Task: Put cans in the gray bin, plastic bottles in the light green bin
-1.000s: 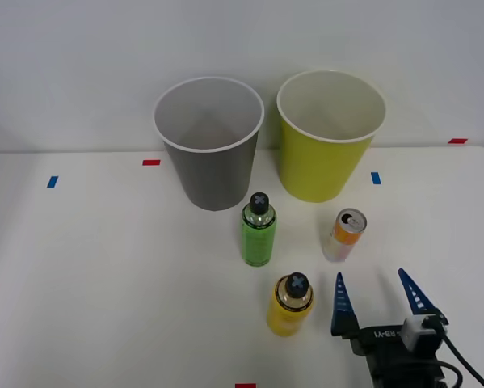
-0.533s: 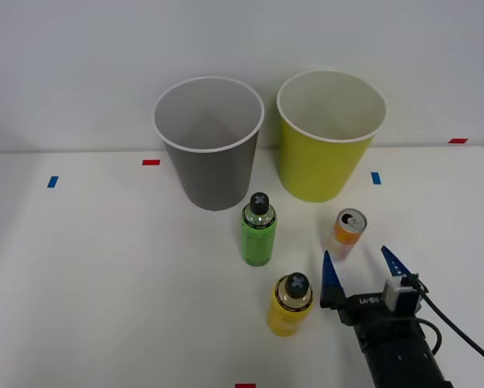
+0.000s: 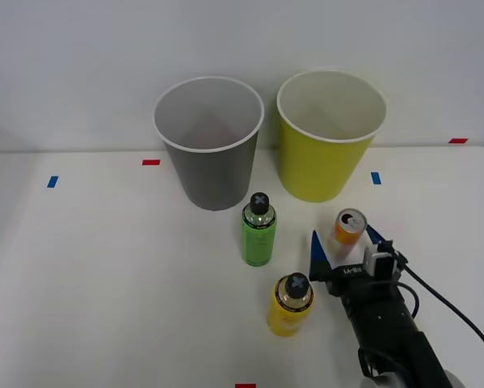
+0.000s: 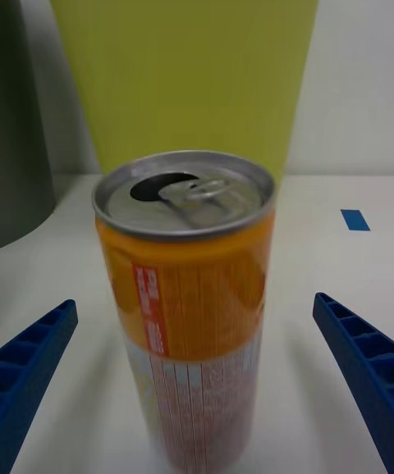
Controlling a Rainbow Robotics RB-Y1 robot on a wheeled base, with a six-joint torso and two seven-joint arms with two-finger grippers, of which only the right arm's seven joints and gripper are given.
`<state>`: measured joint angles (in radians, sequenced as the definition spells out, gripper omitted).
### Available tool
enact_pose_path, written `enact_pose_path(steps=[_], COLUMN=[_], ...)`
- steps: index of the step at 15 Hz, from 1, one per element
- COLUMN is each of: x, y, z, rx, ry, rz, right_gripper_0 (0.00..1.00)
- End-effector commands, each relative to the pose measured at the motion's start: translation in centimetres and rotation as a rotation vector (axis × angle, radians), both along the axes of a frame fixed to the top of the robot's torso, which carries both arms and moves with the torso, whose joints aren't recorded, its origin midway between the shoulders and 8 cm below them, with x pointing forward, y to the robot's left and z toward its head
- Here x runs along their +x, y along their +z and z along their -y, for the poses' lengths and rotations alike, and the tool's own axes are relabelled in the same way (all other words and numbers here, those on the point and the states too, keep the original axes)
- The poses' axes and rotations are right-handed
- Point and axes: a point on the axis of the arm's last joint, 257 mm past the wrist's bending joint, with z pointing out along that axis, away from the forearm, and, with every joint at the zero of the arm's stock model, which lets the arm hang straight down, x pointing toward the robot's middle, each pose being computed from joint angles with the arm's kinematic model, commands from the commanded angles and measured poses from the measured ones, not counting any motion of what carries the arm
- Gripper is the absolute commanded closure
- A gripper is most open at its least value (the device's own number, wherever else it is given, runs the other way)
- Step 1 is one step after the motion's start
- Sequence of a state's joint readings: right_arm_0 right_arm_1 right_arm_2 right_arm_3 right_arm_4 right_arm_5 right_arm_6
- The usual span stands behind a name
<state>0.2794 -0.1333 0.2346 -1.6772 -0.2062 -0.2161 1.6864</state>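
My right claw (image 3: pixel 344 244) stands wide, its blue ribbed fingers (image 4: pixel 33 363) on either side of the slim orange-and-white can (image 3: pixel 347 230), neither finger touching it. In the wrist view there is table visible between each finger and the can (image 4: pixel 190 293). The can is upright on the white table (image 3: pixel 104 275), with its silver top and pull tab facing up and the mouth open.

From the can, in the front view:
- Light green bin (image 3: pixel 329 137) at about 12 o'clock, near, upright, with a white rim and pale inside. In the wrist view its lime wall (image 4: pixel 185 56) rises directly behind the can.
- Gray bin (image 3: pixel 210 145) at about 10 o'clock, farther off, upright, just beside the green bin. The two do not touch. An edge of it (image 4: pixel 20 113) shows in the wrist view.
- Green plastic bottle (image 3: pixel 258 232) at 9 o'clock, upright, black cap with a gray cross, apart from the can.
- Yellow plastic bottle (image 3: pixel 291 305) at about 7 o'clock, upright, with the same cap, just beside the claw's body on its left.

Blue tape marker (image 3: pixel 376 178) on the table at about 1 o'clock; it is also seen in the wrist view (image 4: pixel 355 219). Red marker (image 3: pixel 151 162) near the gray bin.
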Motion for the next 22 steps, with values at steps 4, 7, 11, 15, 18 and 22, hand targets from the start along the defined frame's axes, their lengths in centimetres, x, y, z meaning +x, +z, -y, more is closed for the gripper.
enact_pose_path(steps=[4, 7, 11, 15, 18, 22], x=[1.9, 2.4, 2.6, 2.7, 2.7, 2.7], y=[1.6, 1.4, 1.8, 1.8, 1.8, 2.2], z=[-0.5, -0.8, -1.2, -1.2, -1.3, -1.4], rx=[-0.022, -0.03, -0.029, -0.032, -0.023, -0.017], ry=[0.014, 0.021, 0.022, 0.021, 0.02, 0.017], rz=[0.024, 0.006, 0.013, 0.014, 0.014, 0.027], right_gripper_0=[0.0, 0.0, 0.0, 0.63, 0.93, 0.95])
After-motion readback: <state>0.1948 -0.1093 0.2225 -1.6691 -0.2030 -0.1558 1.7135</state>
